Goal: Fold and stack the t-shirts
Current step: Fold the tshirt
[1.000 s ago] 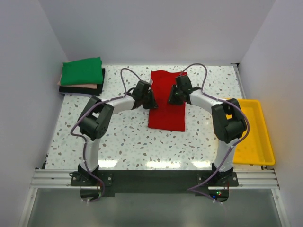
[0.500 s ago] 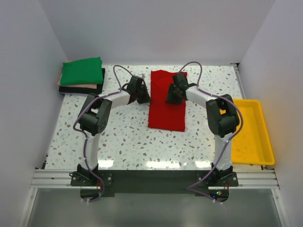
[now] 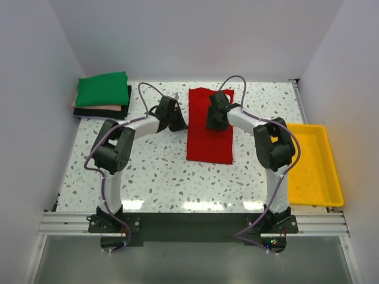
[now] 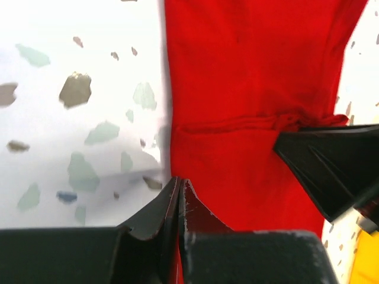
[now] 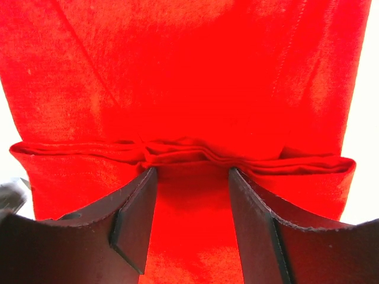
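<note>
The bright red t-shirt (image 3: 208, 142) lies flat as a long strip at the table's middle, with a bunched fold ridge across it (image 5: 189, 148). My left gripper (image 3: 177, 120) is at its left edge, jaws shut (image 4: 179, 179) with nothing between them. My right gripper (image 3: 213, 118) is over the shirt's upper part, open (image 5: 192, 170), its fingertips (image 5: 145, 177) against the ridge. A green t-shirt (image 3: 103, 89) tops a folded stack at the far left, over a pale pink one (image 3: 98, 108) and a black one (image 3: 100, 113).
A yellow plastic tray (image 3: 323, 131) stands at the right edge of the speckled table (image 3: 154, 171). White walls close in the back and both sides. My right gripper's dark finger (image 4: 331, 171) shows in the left wrist view.
Both grippers have moved only a little by the red shirt, and the arms look much the same. The shirt's upper right corner has shifted a little.
</note>
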### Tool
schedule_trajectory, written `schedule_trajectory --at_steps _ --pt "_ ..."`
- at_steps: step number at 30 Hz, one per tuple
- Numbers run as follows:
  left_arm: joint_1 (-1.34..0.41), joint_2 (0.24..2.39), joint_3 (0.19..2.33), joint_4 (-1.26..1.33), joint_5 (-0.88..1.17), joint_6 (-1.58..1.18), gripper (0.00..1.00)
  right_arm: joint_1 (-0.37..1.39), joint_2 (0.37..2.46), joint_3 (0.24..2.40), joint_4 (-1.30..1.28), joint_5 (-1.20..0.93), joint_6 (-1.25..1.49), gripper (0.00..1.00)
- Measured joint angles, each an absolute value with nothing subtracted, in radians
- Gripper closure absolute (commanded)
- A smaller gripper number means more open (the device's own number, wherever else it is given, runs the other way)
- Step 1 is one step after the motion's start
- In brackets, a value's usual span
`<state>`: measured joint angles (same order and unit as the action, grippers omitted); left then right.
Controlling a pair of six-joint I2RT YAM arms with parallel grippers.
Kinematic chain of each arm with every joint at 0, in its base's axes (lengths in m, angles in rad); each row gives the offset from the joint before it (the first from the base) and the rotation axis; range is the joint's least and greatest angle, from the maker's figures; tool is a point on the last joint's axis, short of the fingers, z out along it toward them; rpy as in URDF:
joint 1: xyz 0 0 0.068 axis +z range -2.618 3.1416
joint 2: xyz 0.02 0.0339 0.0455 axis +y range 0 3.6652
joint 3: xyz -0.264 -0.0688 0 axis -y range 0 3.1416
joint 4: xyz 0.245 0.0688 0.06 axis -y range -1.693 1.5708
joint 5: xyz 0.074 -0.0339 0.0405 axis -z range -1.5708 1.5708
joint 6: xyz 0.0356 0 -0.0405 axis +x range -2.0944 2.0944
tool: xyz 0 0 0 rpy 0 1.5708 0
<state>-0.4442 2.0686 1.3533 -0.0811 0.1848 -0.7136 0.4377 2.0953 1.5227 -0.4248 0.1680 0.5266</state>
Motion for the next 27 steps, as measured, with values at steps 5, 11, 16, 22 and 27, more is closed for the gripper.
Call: schedule_trajectory --at_steps 5,11,16,22,27 --pt "-0.439 1.894 1.237 -0.077 0.163 -0.724 0.92 0.477 2.092 1.498 -0.401 0.236 0.522 0.44" --pt "-0.433 1.625 1.055 -0.014 0.135 -0.767 0.92 0.538 2.050 1.411 -0.337 0.300 0.524 0.44" --pt "-0.433 1.465 0.873 0.021 0.115 -0.801 0.91 0.614 1.975 1.283 -0.268 0.324 0.542 0.44" --pt "-0.433 1.297 0.688 0.020 0.093 -0.828 0.89 0.745 1.889 1.145 -0.211 0.355 0.579 0.44" --pt "-0.433 1.193 0.582 0.019 0.078 -0.830 0.86 0.865 1.799 1.013 -0.141 0.352 0.658 0.44"
